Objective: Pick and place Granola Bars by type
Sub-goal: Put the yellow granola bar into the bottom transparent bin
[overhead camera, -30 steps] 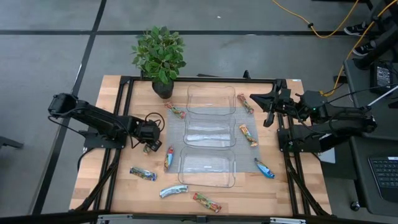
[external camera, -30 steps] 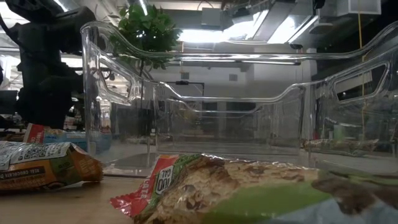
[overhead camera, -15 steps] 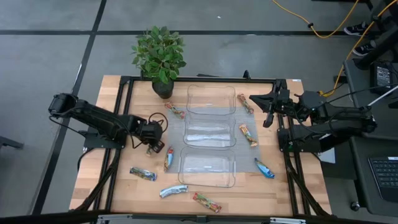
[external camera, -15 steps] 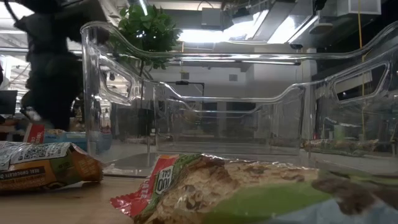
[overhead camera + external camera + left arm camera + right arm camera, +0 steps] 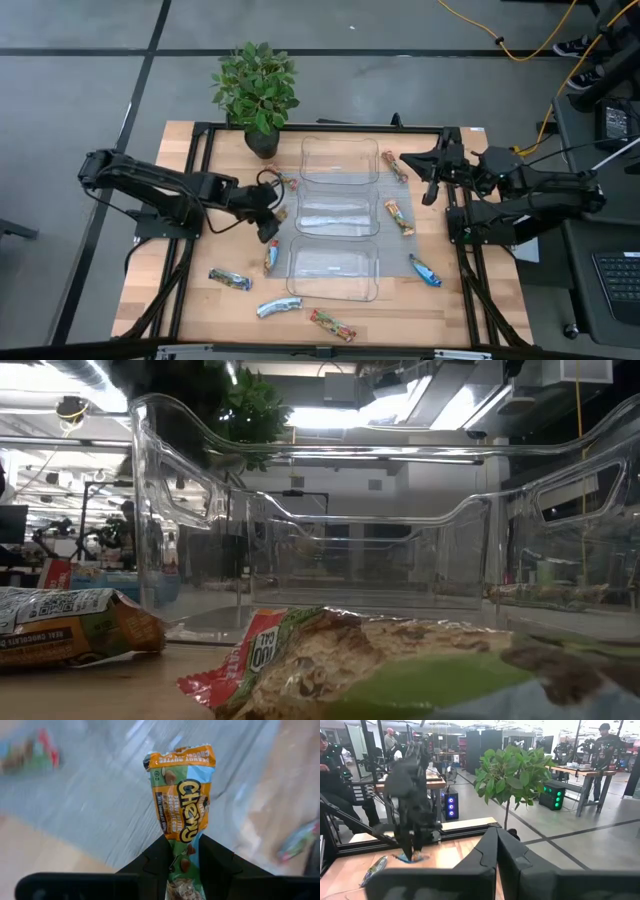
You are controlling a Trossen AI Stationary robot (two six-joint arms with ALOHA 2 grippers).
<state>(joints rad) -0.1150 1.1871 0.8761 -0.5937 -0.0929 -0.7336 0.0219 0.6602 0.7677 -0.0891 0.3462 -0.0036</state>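
Left gripper [image 5: 182,857] — fingers clamped on one orange-gold, shiny wrapped granola bar [image 5: 183,805], lifted beside the middle clear plastic tray [image 5: 337,216]. Right gripper [image 5: 432,187] — fingers closed, empty, at the table's right edge.

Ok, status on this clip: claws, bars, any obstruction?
Left claw shut on an orange granola bar, lifted beside the middle tray. Right claw shut, parked at the table's right edge. Nothing blocking.

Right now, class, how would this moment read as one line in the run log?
left gripper: fingers shut on orange-gold bar, lifted beside middle tray | right gripper: shut, waiting at table's right | trays: empty | other bars on table
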